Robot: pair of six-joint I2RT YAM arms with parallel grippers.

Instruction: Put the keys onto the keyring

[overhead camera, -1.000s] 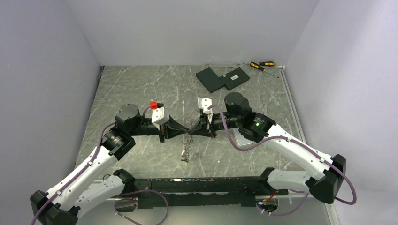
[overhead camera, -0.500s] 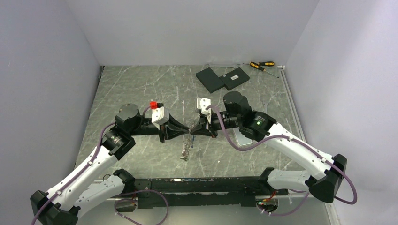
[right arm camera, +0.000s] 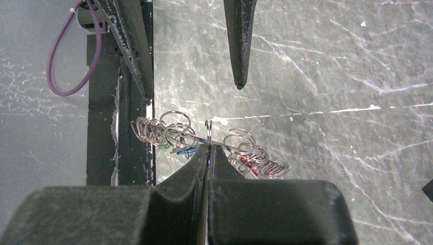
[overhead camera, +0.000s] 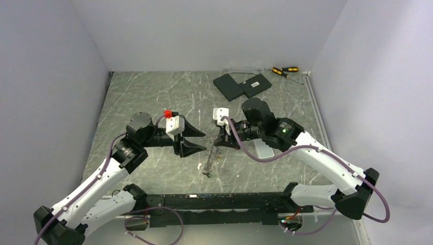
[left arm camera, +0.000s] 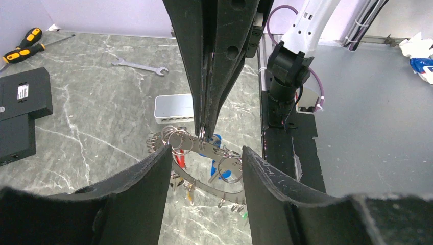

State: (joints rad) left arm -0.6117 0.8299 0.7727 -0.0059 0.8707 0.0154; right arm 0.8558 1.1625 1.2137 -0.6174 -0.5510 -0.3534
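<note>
**Right fingers** (right arm camera: pixel 196 168): pressed together, pinching one thin loop of the keyring (right arm camera: pixel 178 130).

**Keyring:** a metal band crowded with small split rings. It hangs from the right fingers over the table (overhead camera: pixel 153 97), between the two arms. Whether its lower end meets the table cannot be told.

**Keys** (left arm camera: pixel 217 142): blue, red and green heads show among the rings, already strung.

**Left fingers** (left arm camera: pixel 148 184): spread wide and holding nothing, both short of the hanging keyring.

**Also on the table:**
- pale slab (left arm camera: pixel 173 108), to the right of the keyring
- spanner (left arm camera: pixel 139 66)
- two black boxes (overhead camera: pixel 242 85) at the far edge
- yellow-and-black screwdrivers (overhead camera: pixel 284 70) beside the boxes
</note>
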